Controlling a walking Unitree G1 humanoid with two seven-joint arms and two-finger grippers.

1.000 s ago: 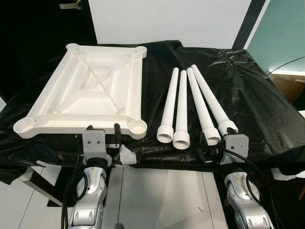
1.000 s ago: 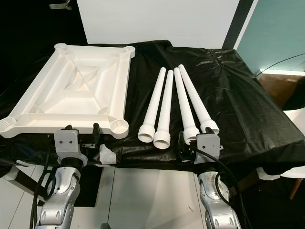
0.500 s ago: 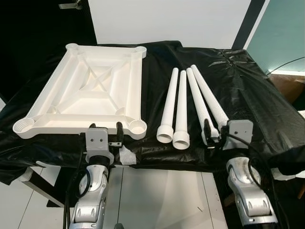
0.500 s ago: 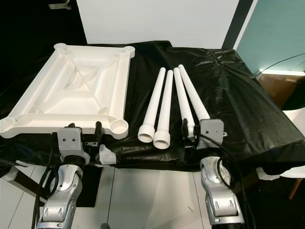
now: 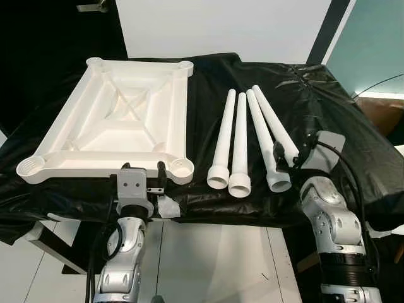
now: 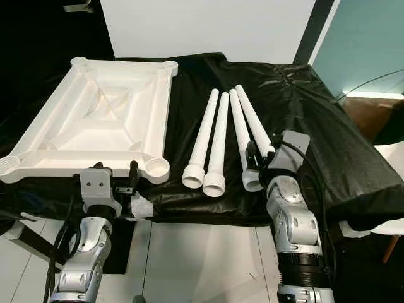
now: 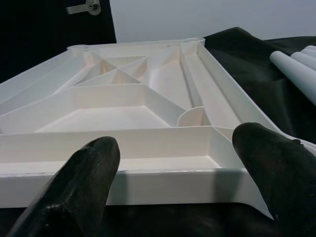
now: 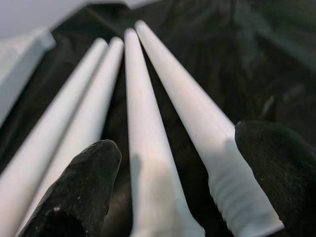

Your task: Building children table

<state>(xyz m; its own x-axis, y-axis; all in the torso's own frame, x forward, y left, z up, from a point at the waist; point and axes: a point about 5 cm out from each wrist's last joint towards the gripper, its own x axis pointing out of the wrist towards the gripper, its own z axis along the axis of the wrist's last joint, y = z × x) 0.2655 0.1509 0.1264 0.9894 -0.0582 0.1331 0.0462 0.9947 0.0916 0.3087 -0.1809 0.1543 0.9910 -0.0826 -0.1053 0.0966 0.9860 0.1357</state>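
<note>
**Legs under the right gripper, tabletop at the left**

Tabletop (image 5: pixel 117 126), white and upside down, lies on the black sheet (image 5: pixel 328 120) at ten o'clock, its ribs and corner sockets up. Four white legs (image 5: pixel 237 142) lie side by side at one o'clock, wide ends toward the robot. The right gripper (image 5: pixel 285 153) hangs over the rightmost two, fingers spread wide, one either side; its housing hides the wide end of the outermost leg, so contact cannot be judged. The left gripper (image 5: pixel 140 174) sits at the tabletop's near edge, fingers (image 7: pixel 86 173) wide apart, holding nothing.
</note>
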